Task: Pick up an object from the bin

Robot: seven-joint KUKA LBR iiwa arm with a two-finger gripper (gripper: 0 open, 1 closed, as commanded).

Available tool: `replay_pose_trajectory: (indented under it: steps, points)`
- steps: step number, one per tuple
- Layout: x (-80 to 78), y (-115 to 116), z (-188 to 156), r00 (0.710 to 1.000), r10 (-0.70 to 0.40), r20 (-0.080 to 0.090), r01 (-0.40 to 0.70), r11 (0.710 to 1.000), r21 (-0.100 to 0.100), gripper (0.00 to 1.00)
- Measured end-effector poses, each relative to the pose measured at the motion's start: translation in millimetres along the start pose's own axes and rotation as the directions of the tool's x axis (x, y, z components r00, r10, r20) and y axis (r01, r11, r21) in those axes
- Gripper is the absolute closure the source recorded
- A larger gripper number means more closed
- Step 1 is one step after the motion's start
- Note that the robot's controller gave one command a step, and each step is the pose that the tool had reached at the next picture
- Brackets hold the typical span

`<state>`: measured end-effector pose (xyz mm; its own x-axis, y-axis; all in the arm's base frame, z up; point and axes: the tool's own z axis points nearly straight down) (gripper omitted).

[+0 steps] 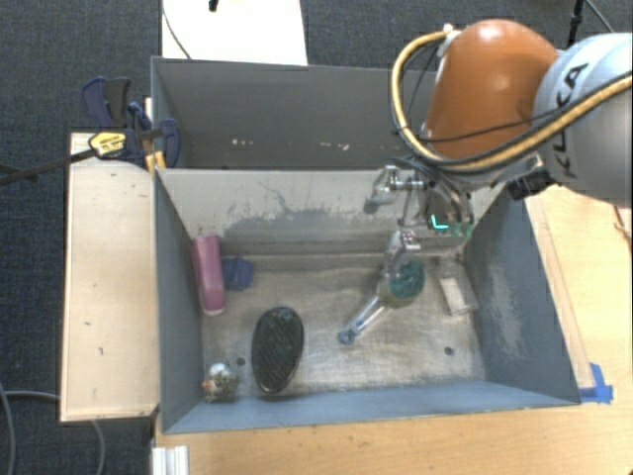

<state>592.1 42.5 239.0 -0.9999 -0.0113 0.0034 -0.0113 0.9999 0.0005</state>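
At the grey metal bin's (326,404) near left corner lies a small crumpled multicoloured scrap (220,382), with a black oval brush (276,349) just beside it. Farther in, right of centre, a teal round-headed utensil with a pale blue handle (377,310) lies slantwise; the gripper (404,257) is down on its head, clenched or released cannot be told. A pink rounded block (209,275) lies along the left wall. The grey arm link (593,117) bears partly readable black "KUKA" lettering

Soft, even overhead light — pale sheen on the orange cover (487,72), faint shadows in the bin (297,107)
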Motion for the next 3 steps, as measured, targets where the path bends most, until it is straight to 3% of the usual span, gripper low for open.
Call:
replay_pose_trajectory:
  steps: [1,2,3]
  points:
    - [28.1,-35.5,166.2,0.997,-0.083,0.005,0.083,0.997,0.001,0.00]
    - [25.7,-34.4,161.7,0.997,-0.082,0.012,0.082,0.997,0.000,1.00]
    - [14.5,-61.7,-42.7,0.992,-0.123,0.015,0.123,0.992,0.003,1.00]
